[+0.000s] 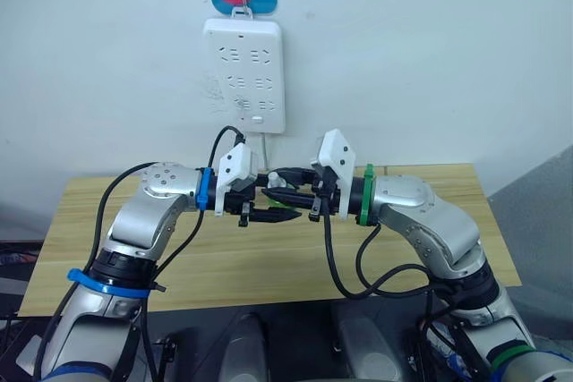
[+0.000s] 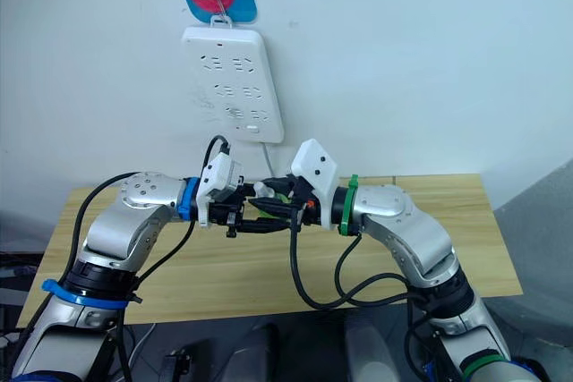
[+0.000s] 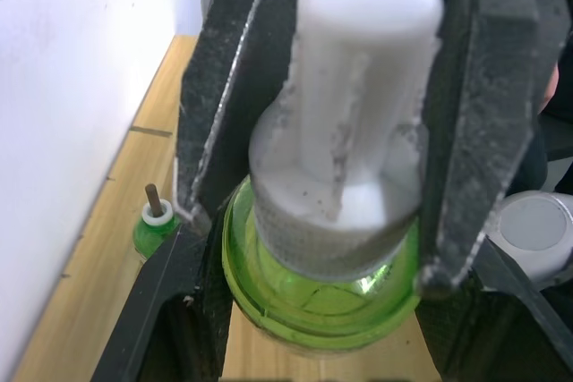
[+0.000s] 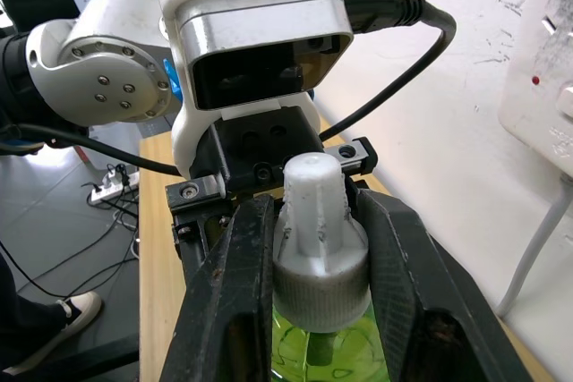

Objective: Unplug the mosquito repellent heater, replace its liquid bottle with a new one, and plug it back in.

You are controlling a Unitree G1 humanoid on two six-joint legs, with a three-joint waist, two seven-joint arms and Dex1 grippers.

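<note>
Above the light wooden table: both arms are brought together in mid-air, tip to tip, so that one item can be worked between them.
Held item: a translucent green plastic liquid bottle fitted with a ribbed white plastic screw cap; it is carried clear of the table, cap pointing at the left wrist camera.
Right gripper: its two black fingers are closed against the cap's ribbed collar, one on each side, touching it; the hold is judged to be for twisting or steadying the cap.
Left gripper: it is set opposite the right one, just beside the bottle; whether anything is gripped cannot be told.
Second bottle: a small green bottle with white neck and bare dark wick is stood upright on the table near the wall; it is judged to be the spent one, set aside.
White multi-socket power strip: it is hung on the wall; nothing is seen plugged into its face.
Mosquito repellent heater: it cannot be placed with certainty; a pale rounded form beyond the bottle may be it or an arm part.
Step in hand: uncapping the new bottle, by judgement; refitting and plugging in are not yet done.
</note>
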